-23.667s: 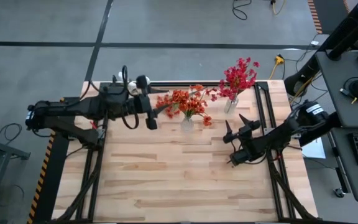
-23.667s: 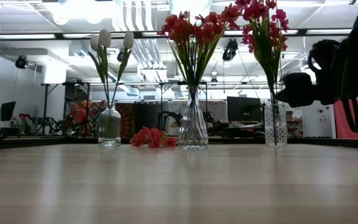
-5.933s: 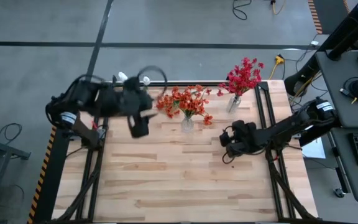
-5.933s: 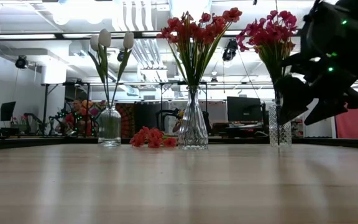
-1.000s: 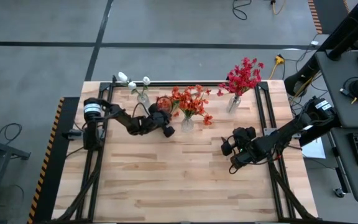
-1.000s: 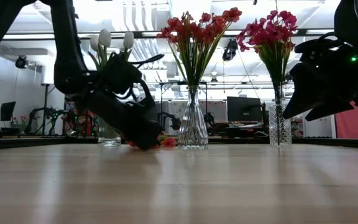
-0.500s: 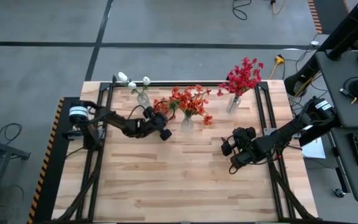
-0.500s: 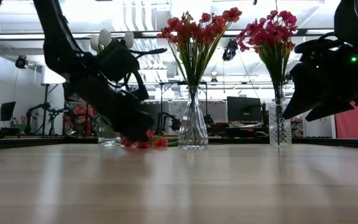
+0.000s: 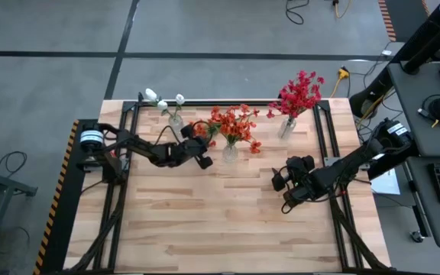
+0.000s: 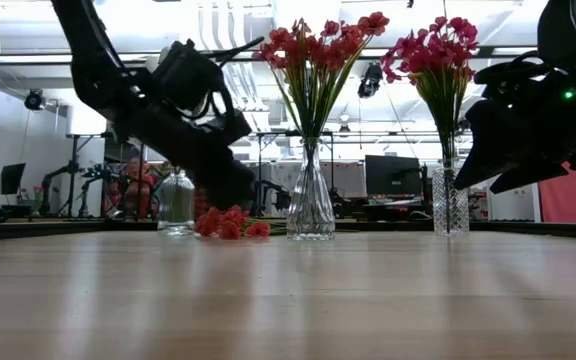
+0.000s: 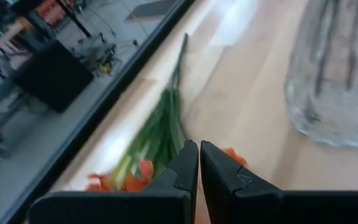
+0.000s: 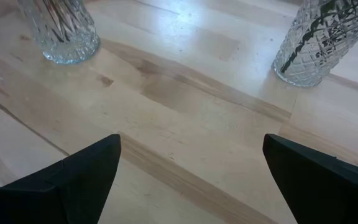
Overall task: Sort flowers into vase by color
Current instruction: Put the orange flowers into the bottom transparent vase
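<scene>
An orange flower (image 9: 199,130) lies on the table by the far edge, between the white-flower vase (image 9: 176,122) and the orange-flower vase (image 9: 230,153). Its blooms (image 10: 230,224) rest on the wood and its green stem (image 11: 180,56) runs away along the far rail. My left gripper (image 11: 199,149) is shut and hangs just above the blooms, slanting down (image 10: 238,198). My right gripper (image 12: 191,168) waits open above the table's right half (image 9: 281,183), facing the orange vase (image 12: 61,31) and the red-flower vase (image 12: 312,43). My left gripper's shut fingertips (image 11: 188,158) stand right over the flower's leaves and blooms (image 11: 138,174). Nothing shows between the fingers. I cannot tell whether they touch the flower.
Three glass vases stand in a row along the far edge: white blooms (image 10: 176,205), orange (image 10: 310,205), red (image 10: 448,205). A black rail (image 11: 123,81) borders the far edge. Bare wood (image 9: 220,221) fills the near half of the table.
My left gripper has come down to just above the flower's blooms and closed. The blooms still lie on the wood.
</scene>
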You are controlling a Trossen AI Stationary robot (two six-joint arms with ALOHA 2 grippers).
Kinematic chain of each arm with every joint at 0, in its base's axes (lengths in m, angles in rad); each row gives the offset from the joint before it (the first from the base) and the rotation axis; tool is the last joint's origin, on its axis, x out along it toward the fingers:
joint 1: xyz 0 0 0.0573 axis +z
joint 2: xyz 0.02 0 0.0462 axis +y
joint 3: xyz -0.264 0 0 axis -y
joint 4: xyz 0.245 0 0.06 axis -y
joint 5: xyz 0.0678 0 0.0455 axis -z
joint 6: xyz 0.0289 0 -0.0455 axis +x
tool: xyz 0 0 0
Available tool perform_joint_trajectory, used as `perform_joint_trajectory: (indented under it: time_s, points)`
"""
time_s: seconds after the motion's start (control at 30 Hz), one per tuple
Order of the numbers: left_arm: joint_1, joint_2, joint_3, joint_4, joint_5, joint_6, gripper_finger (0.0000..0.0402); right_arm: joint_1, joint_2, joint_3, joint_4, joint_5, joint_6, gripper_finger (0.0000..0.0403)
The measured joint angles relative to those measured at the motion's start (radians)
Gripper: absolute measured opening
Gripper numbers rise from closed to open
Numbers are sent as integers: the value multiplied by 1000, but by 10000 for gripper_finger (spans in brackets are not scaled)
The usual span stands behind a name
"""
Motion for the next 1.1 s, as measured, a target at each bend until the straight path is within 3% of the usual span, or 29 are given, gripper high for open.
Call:
perform_joint_trajectory:
  time_s: [0.23,0.5,1.1]
  points:
    - [77,89,57,33,4,69,1,0,0,0,0,8,0,386]
    - [88,155,95,11,-44,65,1,0,0,0,3,9,0,386]
    - [92,164,87,-88,-79,-52,1,0,0,0,4,9,0,386]
